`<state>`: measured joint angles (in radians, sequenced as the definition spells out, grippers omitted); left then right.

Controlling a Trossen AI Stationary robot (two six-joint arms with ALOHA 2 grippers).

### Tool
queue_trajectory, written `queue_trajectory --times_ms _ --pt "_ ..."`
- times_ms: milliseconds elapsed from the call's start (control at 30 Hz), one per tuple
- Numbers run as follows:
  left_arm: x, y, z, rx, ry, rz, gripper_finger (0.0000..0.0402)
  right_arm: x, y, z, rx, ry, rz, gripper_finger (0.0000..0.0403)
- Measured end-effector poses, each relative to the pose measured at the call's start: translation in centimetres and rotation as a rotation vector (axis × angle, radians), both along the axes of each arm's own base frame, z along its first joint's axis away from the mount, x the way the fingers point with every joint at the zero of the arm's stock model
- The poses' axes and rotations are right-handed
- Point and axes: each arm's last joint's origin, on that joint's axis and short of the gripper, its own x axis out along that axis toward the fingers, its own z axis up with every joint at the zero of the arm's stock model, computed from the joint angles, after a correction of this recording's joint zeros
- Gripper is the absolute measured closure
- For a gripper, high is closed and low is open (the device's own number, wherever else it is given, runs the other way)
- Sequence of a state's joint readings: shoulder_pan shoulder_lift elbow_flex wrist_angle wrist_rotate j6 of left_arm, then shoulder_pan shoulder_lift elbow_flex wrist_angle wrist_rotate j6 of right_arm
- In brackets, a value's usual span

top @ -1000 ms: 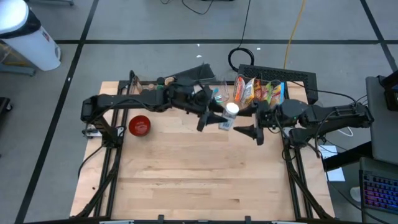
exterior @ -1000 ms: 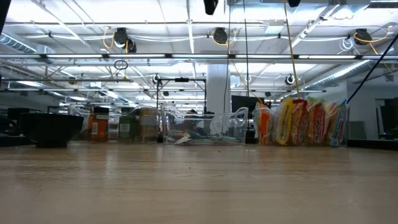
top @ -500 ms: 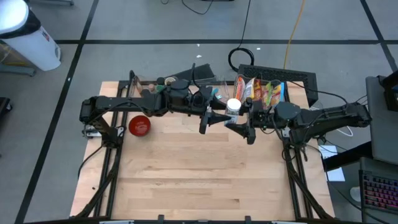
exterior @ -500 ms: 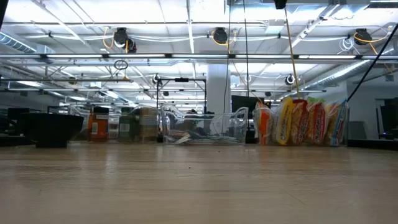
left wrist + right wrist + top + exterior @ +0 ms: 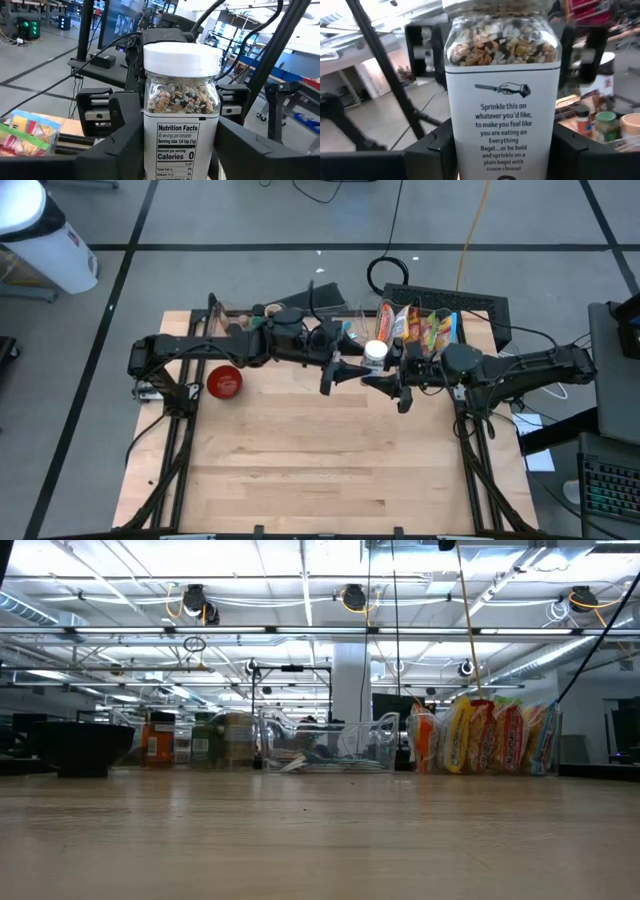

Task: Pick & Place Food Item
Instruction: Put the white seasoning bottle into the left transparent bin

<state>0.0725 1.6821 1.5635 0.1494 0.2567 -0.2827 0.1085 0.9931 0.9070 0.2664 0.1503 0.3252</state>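
Note:
A clear seasoning jar [image 5: 375, 352] with a white lid [image 5: 182, 54] and a white label is held upright in the air over the far middle of the table. My left gripper [image 5: 347, 370] comes at it from the table's left and is opening to let it go. My right gripper [image 5: 384, 388] comes from the right. Its fingers [image 5: 432, 150] are shut on either side of the jar's lower body [image 5: 502, 135]. Each wrist view shows the other gripper behind the jar. My left gripper still has the jar's lower body [image 5: 150, 150] between its two fingers, coming level from the table's left. The jar stands upright, lid up, lifted clear of the table. My right gripper is shut on the jar.
A red bowl [image 5: 224, 381] sits at the table's left. Several snack bags [image 5: 420, 328] stand along the far right edge, with a clear container [image 5: 325, 745] and small jars [image 5: 185, 740] beside them. The near half of the wooden table [image 5: 320, 470] is bare.
My left gripper has turned the jar from tilted to upright and lifted it a little. My right gripper has gone toward the table's left and far edge, up to the jar, and now grips it.

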Motion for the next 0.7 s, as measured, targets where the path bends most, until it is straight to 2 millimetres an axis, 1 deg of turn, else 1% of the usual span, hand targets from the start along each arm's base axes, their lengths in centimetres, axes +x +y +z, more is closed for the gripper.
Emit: queue_trajectory --times_ms 100,167,233,300,467,567,700 --pt "-0.3 0.2 0.5 -0.004 -0.022 -0.018 0.0125 0.0 0.1 -0.1 -0.002 0.008 0.026 0.0215" --pt "-0.8 0.6 1.1 -0.002 -0.042 -0.038 0.0084 0.1 0.1 -0.2 0.0 0.018 0.027 0.0215" --pt "-1.1 0.9 1.7 -0.009 -0.03 -0.035 0.0056 0.1 0.1 -0.2 0.007 0.019 0.029 0.0215" --pt "-1.3 1.2 2.5 -0.006 -0.002 -0.03 0.004 0.1 0.1 -0.3 0.02 0.025 0.044 0.0215" --pt "-2.0 1.5 4.5 0.04 0.112 -0.056 0.0032 0.2 0.2 -0.8 0.047 0.075 0.078 0.0215" --pt "-1.8 1.5 4.8 0.067 0.151 -0.059 0.0041 0.4 0.2 -1.2 0.047 0.106 0.077 0.0215" --pt "-1.2 1.6 4.4 0.051 0.172 -0.065 0.0057 0.9 0.3 -1.6 0.044 0.127 0.092 0.0215"
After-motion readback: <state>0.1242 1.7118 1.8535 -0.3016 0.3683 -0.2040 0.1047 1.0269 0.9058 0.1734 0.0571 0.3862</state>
